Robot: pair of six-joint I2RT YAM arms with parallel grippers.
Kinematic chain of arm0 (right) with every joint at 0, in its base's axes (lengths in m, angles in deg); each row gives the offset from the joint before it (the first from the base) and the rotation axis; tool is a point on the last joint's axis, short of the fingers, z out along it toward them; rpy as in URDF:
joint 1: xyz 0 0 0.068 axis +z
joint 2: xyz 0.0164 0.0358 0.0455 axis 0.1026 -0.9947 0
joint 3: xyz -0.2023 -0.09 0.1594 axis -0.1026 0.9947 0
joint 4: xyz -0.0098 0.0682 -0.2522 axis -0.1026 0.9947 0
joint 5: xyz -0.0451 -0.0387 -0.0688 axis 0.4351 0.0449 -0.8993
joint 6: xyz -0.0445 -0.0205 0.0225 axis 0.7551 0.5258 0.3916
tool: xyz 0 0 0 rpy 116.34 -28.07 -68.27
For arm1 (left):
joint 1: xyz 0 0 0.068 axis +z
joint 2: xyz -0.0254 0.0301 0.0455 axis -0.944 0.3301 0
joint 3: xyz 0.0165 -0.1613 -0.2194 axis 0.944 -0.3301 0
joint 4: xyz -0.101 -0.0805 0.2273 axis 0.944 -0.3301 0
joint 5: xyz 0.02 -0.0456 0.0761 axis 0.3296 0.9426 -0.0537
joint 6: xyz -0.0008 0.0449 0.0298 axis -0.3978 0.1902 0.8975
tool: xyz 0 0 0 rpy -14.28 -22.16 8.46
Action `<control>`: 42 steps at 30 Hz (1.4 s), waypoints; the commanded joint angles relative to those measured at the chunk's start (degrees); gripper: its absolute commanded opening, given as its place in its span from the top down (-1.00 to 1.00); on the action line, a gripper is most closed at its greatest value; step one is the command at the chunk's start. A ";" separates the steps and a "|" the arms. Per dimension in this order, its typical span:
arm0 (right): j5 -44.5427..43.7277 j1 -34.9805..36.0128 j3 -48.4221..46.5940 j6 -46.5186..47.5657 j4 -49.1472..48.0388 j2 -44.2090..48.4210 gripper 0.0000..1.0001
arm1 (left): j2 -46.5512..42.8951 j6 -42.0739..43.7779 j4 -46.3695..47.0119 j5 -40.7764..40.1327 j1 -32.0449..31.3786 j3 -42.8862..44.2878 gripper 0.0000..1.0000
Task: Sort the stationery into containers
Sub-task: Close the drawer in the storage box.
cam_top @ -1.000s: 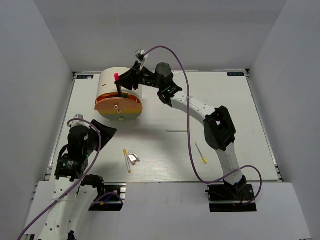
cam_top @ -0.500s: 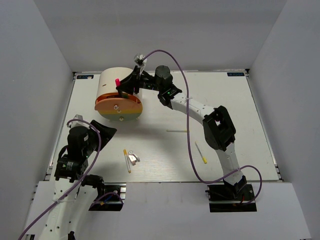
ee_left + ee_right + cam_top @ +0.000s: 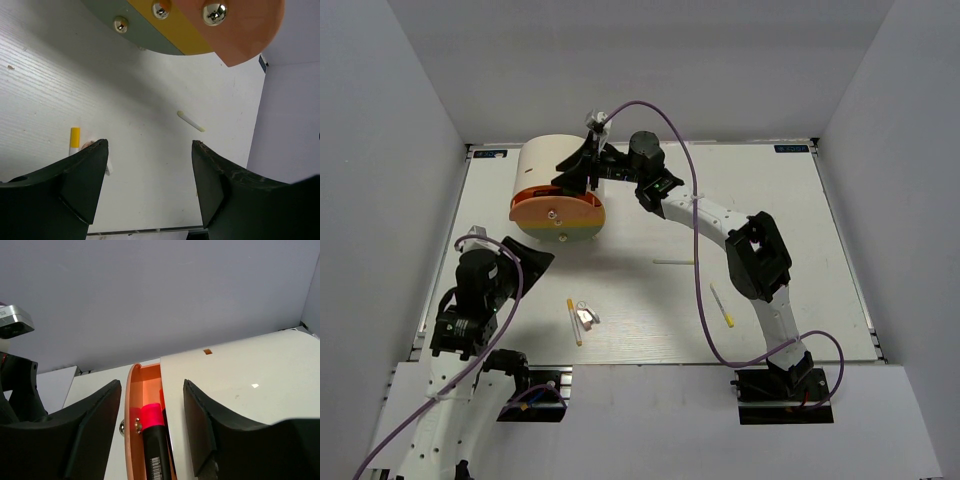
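Observation:
The cream cylindrical cabinet [image 3: 548,165] lies at the far left with its orange, yellow and pale green drawer fronts [image 3: 560,212] facing me. The orange drawer [image 3: 131,405] is pulled open. A black marker with a pink cap [image 3: 152,440] lies inside it. My right gripper [image 3: 572,172] is open just above the drawer, its fingers either side of the marker [image 3: 151,385]. My left gripper [image 3: 525,255] is open and empty over the table, seen in the left wrist view [image 3: 148,145]. A yellow pencil [image 3: 573,320] and the pinkish clip [image 3: 585,316] lie near the front.
A thin white stick [image 3: 673,262] lies mid-table and shows in the left wrist view [image 3: 191,121]. A yellow-tipped stick [image 3: 722,305] lies to the right of centre. Grey walls close in the table on three sides.
My right gripper has lowered the pink-capped marker into the orange drawer and let it go. The pink cap no longer shows from above. The left arm has barely moved.

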 commanded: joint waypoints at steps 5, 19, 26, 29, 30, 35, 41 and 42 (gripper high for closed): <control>-1.09 -0.68 -2.61 5.49 2.48 6.95 0.67 | 4.88 0.50 8.54 1.44 -0.16 0.49 -0.27; 1.72 -8.94 6.13 23.23 40.28 21.36 0.12 | 22.46 5.51 21.73 0.91 -0.16 4.88 -0.58; 0.40 -12.98 15.12 26.77 43.71 29.19 0.12 | 28.01 6.65 25.42 2.05 0.36 7.87 -0.54; 0.22 -14.39 20.48 26.95 43.62 31.74 0.12 | 28.62 7.18 27.97 1.44 0.36 7.87 -0.45; 0.31 -14.66 21.11 27.04 43.53 32.96 0.12 | 29.32 7.18 28.49 1.44 0.36 7.87 -0.43; 0.31 -16.33 26.38 27.13 43.01 35.78 0.12 | 31.08 7.18 30.35 0.91 0.36 7.87 -0.43; 0.22 -17.64 29.38 27.22 43.01 37.63 0.12 | 33.54 7.18 31.93 -0.32 0.36 8.92 -0.43; 0.22 -17.91 29.73 27.13 43.35 37.63 0.12 | 33.54 7.18 31.93 -0.32 0.36 9.53 -0.43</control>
